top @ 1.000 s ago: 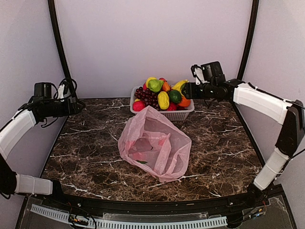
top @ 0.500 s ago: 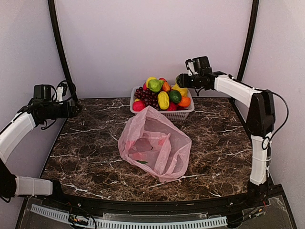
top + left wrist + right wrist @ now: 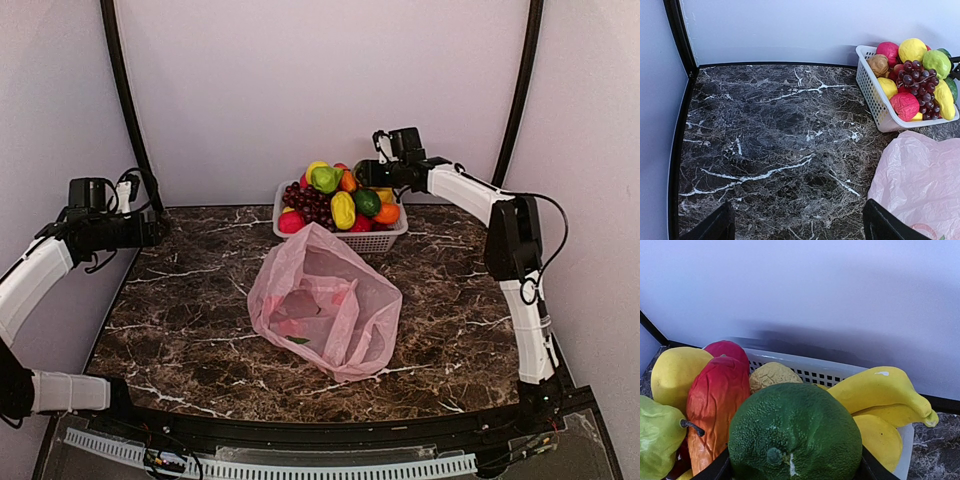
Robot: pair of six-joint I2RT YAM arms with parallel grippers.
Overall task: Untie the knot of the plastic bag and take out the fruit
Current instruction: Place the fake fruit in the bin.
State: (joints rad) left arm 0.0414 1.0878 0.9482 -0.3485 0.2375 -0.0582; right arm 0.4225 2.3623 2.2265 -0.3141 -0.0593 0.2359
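The pink plastic bag (image 3: pixel 325 310) lies crumpled in the middle of the table with its mouth slack. No knot shows on it. A reddish shape shows faintly through the film. Fruit is piled in the white basket (image 3: pixel 385 240) behind it: purple grapes (image 3: pixel 310 205), a yellow oblong one (image 3: pixel 343 210), a green pear (image 3: pixel 325 178). My right gripper (image 3: pixel 362 172) hangs over the basket's back right part, shut on a rough dark green round fruit (image 3: pixel 795 435) that fills the gap between its fingers (image 3: pixel 715 470). My left gripper (image 3: pixel 797 227) stands open over bare table at the far left, well away from the bag (image 3: pixel 920 175).
The basket (image 3: pixel 867 80) stands against the back wall. Black frame posts rise at both back corners (image 3: pixel 125 100). Two bananas (image 3: pixel 880 390) lie at the basket's right end, just under my right gripper. Dark marble table (image 3: pixel 190 320) surrounds the bag.
My right arm has swung left and toward the back wall, carrying the green fruit from beside the basket's right end to above it. The left arm has hardly moved.
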